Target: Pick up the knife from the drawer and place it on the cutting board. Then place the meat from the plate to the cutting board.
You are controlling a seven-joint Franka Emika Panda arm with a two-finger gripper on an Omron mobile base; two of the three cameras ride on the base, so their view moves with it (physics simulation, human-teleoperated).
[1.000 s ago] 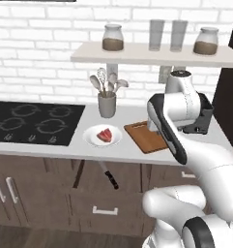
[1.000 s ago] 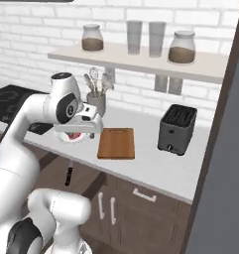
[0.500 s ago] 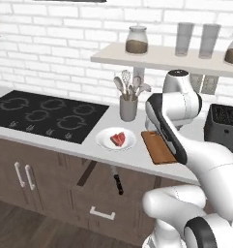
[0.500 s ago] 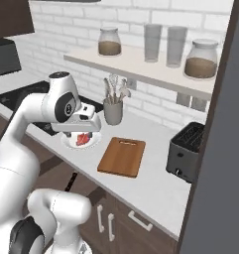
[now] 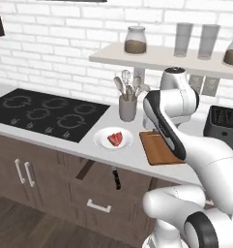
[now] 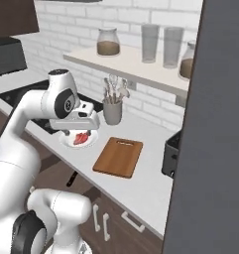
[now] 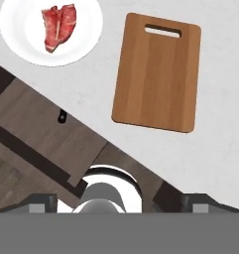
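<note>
base rolled right; hob [image 5: 45,114] beside plate [image 5: 102,142].

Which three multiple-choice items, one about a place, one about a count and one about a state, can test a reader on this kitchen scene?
1. Where does the meat lie?
A. on the cutting board
B. on the plate
C. in the drawer

2. How many things lie on the cutting board?
A. none
B. one
C. two

3. In what state is the drawer below the counter?
A. pulled open
B. fully shut
C. taken out and set on the floor

Answers:
1 B: the meat rests on the white plate, beside the board.
2 A: the cutting board shows only bare wood.
3 A: the drawer stands out from the cabinet front, and the knife lies in it.
</note>
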